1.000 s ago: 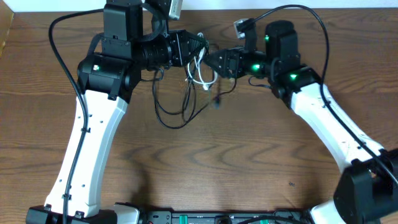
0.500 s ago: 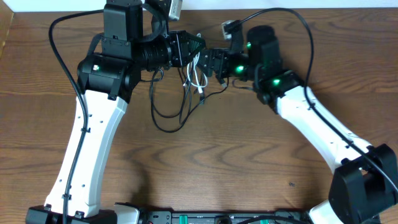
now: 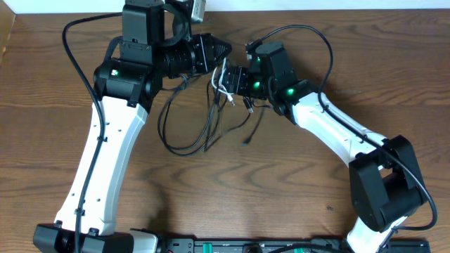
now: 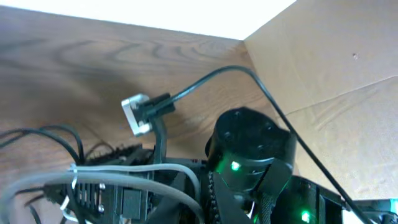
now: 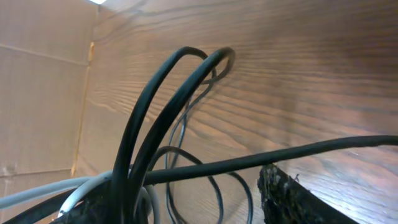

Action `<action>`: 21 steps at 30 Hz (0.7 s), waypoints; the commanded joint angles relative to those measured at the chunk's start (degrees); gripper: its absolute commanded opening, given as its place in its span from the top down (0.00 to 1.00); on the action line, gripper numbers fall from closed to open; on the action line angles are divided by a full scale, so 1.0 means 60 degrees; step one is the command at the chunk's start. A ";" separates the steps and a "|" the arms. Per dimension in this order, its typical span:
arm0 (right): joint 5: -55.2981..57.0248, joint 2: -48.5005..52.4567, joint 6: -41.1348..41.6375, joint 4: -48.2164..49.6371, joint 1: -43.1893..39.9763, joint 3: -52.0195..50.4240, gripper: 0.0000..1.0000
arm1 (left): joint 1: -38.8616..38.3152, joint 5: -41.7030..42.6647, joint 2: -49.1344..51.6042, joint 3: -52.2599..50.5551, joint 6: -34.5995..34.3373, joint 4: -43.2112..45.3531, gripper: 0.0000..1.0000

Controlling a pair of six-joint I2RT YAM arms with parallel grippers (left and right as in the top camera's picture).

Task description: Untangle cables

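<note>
Surface: brown wood-grain table [image 3: 281, 197], with a pale wall along its far edge.
Left arm: white-and-black robot arm [image 3: 105, 154] reaching from the near edge up to the far middle of the table.
Right arm: matching white-and-black robot arm [image 3: 337, 133], green lamps lit, bent in from the right to meet the other.
Black cables: thin black flexible cords [image 3: 184, 144], hanging from the meeting point and lying in loose loops on the wood towards the near left.
White cable: short white cord [image 3: 225, 81], bunched with the black ones between the two tools, in the far middle.
Left gripper [image 3: 223, 50]: pressed together at the top of the bunch, by the look of it pinching the white cord there.
Right gripper [image 3: 236, 79]: spread, two black cords running through the gap close to one finger, not nipped.
Plug end: small dark plug [image 3: 247, 142], loose on the table below the knot.
Step in hand: taking a second hold beside the knot.
Method advised: close on one strand only, not the pair. Draw away slowly along the table. Keep the other hold firm, and watch that the loops slip free rather than tighten.
</note>
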 commanded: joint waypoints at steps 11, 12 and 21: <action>0.1249 0.0474 -0.0831 -0.2652 -0.0565 -0.0178 0.45 | 0.1402 -0.0135 -0.2452 0.0401 -0.0127 0.1577 0.92; 0.1249 0.0474 -0.0969 -0.2750 -0.0616 -0.0178 0.45 | 0.1585 -0.0171 -0.2524 0.0401 -0.0127 0.1577 0.92; -0.0372 0.0455 -0.2546 -0.3187 -0.1461 -0.0175 0.61 | 0.2299 -0.0240 -0.2532 0.0393 -0.0124 0.1162 0.92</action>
